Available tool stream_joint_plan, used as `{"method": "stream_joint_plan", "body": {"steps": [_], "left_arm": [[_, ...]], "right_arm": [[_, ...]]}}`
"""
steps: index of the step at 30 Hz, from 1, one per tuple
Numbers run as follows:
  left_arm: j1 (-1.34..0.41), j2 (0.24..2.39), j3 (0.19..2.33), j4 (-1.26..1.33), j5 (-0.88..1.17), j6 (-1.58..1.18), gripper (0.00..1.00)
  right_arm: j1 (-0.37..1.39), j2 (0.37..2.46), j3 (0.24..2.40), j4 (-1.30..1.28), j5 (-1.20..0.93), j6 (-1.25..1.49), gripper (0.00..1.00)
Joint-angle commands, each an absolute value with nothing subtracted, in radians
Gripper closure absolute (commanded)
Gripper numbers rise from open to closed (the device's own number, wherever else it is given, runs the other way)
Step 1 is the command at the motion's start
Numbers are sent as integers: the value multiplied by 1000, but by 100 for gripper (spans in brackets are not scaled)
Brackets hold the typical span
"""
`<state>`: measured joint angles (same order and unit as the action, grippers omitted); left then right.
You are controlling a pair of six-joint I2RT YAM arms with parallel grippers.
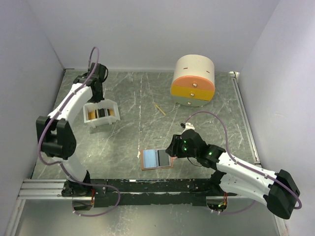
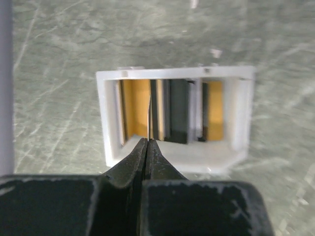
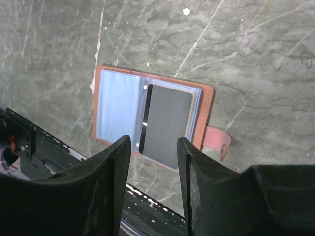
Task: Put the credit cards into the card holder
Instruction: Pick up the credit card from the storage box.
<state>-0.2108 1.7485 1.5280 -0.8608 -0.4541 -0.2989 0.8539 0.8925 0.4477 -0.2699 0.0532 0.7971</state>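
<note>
Pinched fingertips of the left end effector (image 2: 147,143) filled the near edge of its wrist view. They were clamped on one credit card (image 2: 149,118) seen edge-on, so its colour could not be told. Just beyond the tips sat the white tray (image 2: 174,72), with gold and dark cards (image 2: 177,110) standing in its slots.

The right end effector (image 3: 153,145) hung with its jaws part open and empty. Below it the card holder (image 3: 115,103) lay open on the tabletop (image 3: 256,59), a dark grey card (image 3: 170,123) on its right-hand inner face. Whether that card was tucked into a sleeve or only lying loose could not be told.

The left grip appeared to bite only the card's margin, so the card might pivot or slip on the way to the holder, which lay well apart from that end effector. Nothing pinned the holder, so pushing a card in might slide it or knock the dark grey card free.
</note>
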Motion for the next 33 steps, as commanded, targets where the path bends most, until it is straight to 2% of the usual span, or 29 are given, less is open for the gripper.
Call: {"method": "stream_joint_plan", "body": {"steps": [1,9,16,22,28,33], "left_arm": [[-206,1592,1475,-798,-189,-323,93],[-206,1305,1186,-489,450,-480,93],[-213,1171,890,-59,886,-812,93],[-238,1085,677,296,1002,-1065,93],[-313,1047,603,376,1006,-1142,93],[-349,1034,576,402,994,-1162,93]], "right_arm": [[856,843,483,-264,70,833,57],[855,695,446,-62,-2,925,57],[854,715,488,119,-118,994,59],[854,828,542,215,-176,1029,58],[853,915,535,332,-197,1077,54],[853,948,522,394,-207,1091,59]]}}
